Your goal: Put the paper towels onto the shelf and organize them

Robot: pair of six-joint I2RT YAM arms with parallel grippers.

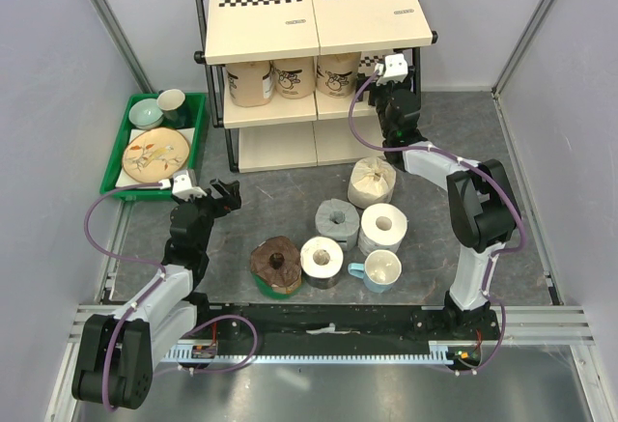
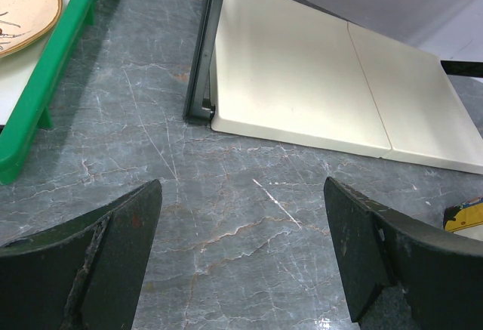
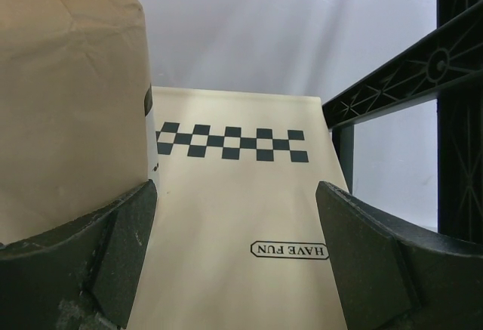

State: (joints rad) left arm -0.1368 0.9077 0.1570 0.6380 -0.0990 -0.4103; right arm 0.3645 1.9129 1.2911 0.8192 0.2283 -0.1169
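Looking along the right claw (image 3: pixel 235 186), we see its two dark fingers spread wide with nothing between them, reaching in over the middle board of the three-tier shelf of black tube and cream boards (image 1: pixel 319 16). Just beside its left finger a tan paper-wrapped towel roll (image 3: pixel 72 96) stands upright on that board; we cannot tell whether the finger touches it. Ahead of the claw run a black-and-white checkered strip (image 3: pixel 232 143) and a small printed label (image 3: pixel 290 249) (it reads HAVE FUN, upside down to us). From above, that roll belongs to a row of tan and cream rolls (image 1: pixel 293 79) standing on the middle tier to this claw's left.

The left claw (image 2: pixel 241 188) is likewise wide open and empty, hanging low over the grey marbled table (image 2: pixel 136 118). Ahead of it and slightly to its right lies the shelf's bottom board (image 2: pixel 302 81); to its left is a green plastic tray (image 2: pixel 45 81) holding a patterned plate (image 2: pixel 19 5).

To the right of the left claw, five more rolls stand on the table between the arms: a dark brown roll (image 1: pixel 277 263), a white roll with a dark base (image 1: pixel 322 258), a grey roll (image 1: pixel 337 219), a plain white roll (image 1: pixel 383 227) and a crumpled cream roll (image 1: pixel 372 182), the last lying nearest the right claw, below and behind it. A white mug with a light-blue handle (image 1: pixel 379 270) sits just beside the plain white roll.
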